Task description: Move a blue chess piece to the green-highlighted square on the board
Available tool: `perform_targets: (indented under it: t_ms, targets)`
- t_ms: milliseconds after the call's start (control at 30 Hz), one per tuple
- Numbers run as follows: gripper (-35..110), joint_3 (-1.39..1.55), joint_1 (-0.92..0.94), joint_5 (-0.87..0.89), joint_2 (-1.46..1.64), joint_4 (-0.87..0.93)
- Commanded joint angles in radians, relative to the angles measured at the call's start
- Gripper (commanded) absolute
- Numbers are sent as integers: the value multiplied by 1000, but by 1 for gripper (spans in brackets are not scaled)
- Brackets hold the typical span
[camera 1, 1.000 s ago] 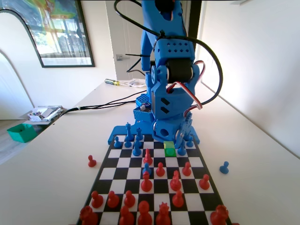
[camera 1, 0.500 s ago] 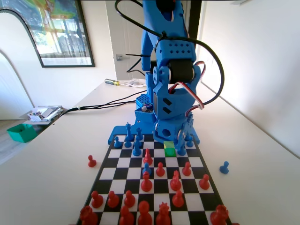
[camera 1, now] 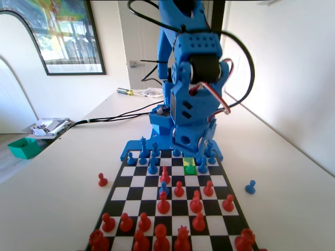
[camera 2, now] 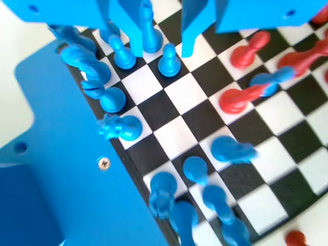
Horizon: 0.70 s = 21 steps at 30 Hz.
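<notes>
The blue two-fingered pincer [camera 2: 163, 48] hangs low over the far rows of the flat black-and-white chequered board [camera 1: 175, 180]. In the wrist view its two jaws stand apart with a gap between them and nothing gripped. A small blue plastic pawn with a round head [camera 2: 168, 63] stands on a black square in that gap, just below the jaw tips and touching neither. In the fixed view the pincer [camera 1: 200, 156] sits just above the bright green square [camera 1: 189, 169], which lies near the board's far end. Other blue pieces crowd the far rows, red pawns fill the near half, and one blue pawn [camera 1: 250, 186] stands off the board on the pale surface [camera 1: 293, 209] at right.
</notes>
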Motion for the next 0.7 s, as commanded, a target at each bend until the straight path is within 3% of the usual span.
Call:
perform_targets:
  t_ms: [0,100,667]
  targets:
    - [11,-101,6,-21,120,155]
    - [9,-143,9,8,179,245]
    - [1,-377,0,598,736,785]
